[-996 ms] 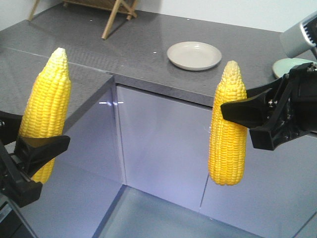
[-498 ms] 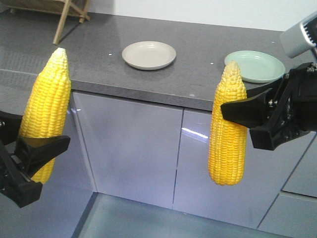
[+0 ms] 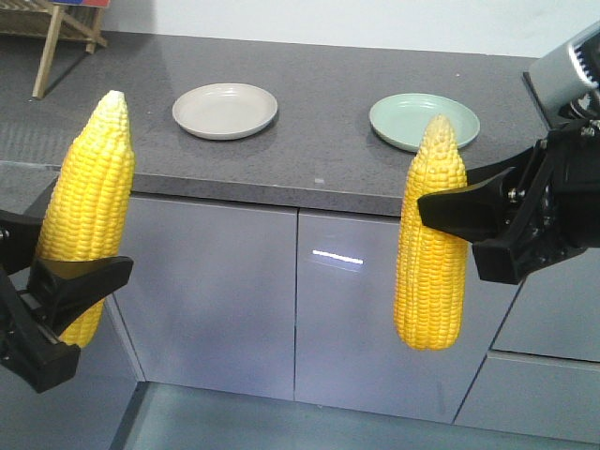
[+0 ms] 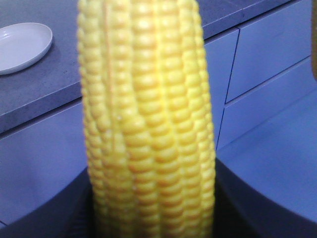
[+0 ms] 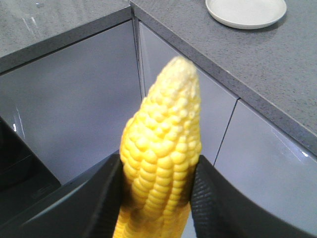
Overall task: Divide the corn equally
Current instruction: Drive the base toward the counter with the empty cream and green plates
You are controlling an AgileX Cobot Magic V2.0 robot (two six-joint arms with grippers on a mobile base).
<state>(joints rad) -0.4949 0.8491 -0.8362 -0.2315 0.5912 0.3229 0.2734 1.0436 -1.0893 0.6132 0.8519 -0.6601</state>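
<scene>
Two yellow corn cobs stand upright in front of the counter, tips up. The left corn cob point(image 3: 89, 211) point(image 4: 148, 124) is clamped low down by my left gripper point(image 3: 80, 281), which is shut on it; its black fingers point(image 4: 64, 208) press both sides. My right gripper point(image 3: 441, 211) is shut on the right corn cob point(image 3: 431, 244) point(image 5: 161, 163) at mid-length, with black pads point(image 5: 208, 193) against its sides. Both cobs hang in the air in front of the countertop's edge, nearer than the plates.
A dark grey speckled countertop point(image 3: 309, 141) carries a beige plate point(image 3: 225, 110) point(image 4: 20, 44) on the left and a pale green plate point(image 3: 412, 117) on the right. Grey cabinet doors point(image 3: 225, 291) run below it. A wooden stand point(image 3: 56, 28) is at the far left.
The scene behind has slid leftward in the front view: the beige plate moved left and the green plate came fully into view. Both grippers and their cobs kept the same place in frame.
</scene>
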